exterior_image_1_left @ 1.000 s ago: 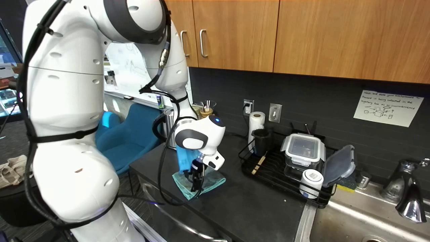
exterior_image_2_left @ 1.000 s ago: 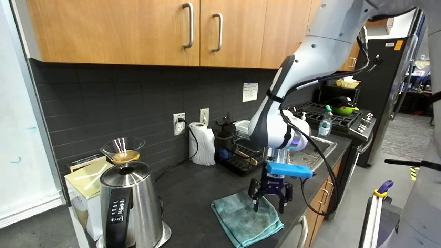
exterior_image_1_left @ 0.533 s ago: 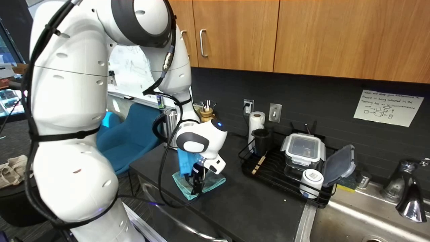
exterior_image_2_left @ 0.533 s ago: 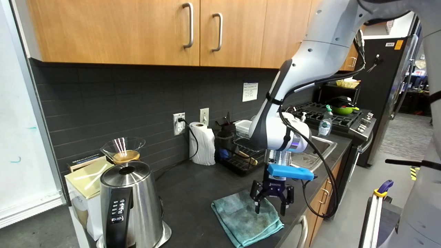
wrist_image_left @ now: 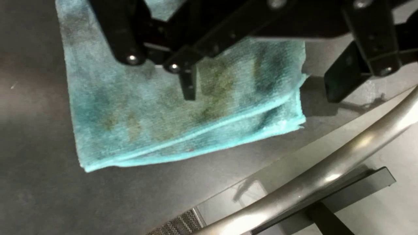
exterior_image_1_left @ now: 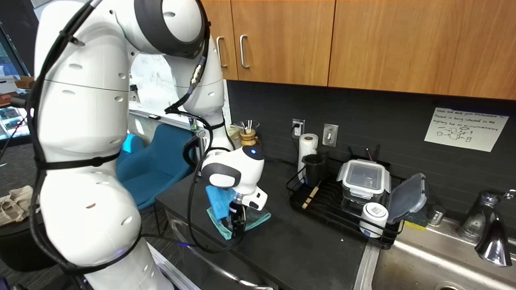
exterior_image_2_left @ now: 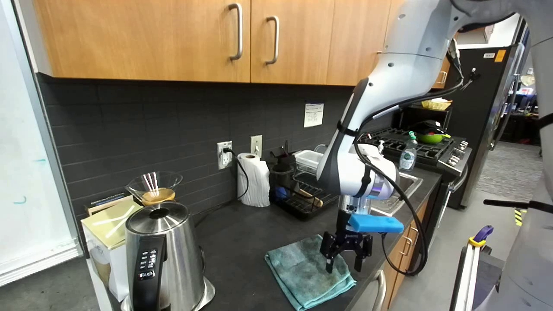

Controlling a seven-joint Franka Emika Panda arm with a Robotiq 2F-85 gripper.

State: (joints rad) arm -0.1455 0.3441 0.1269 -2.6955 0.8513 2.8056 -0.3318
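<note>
Only in an exterior view: a blue chair (exterior_image_1_left: pixel 155 161), left. In an exterior view the gripper (exterior_image_2_left: pixel 344 264), jaws spread, hangs at the right side of a folded teal cloth (exterior_image_2_left: pixel 304 274). Wrist view: turns out one fingertip's (wrist_image_left: pixel 341 80) past the cloth's right edge.

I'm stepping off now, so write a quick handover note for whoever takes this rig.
Gripper: open, holding nothing; one finger hangs over the teal cleaning cloth, the other finger beyond its edge.
Cloth: folded, lying on the dark counter near the counter's front edge.
Done: jaws stand apart, pointing down at the cloth; contact is unclear.
Left: the cloth is not gripped yet.
</note>
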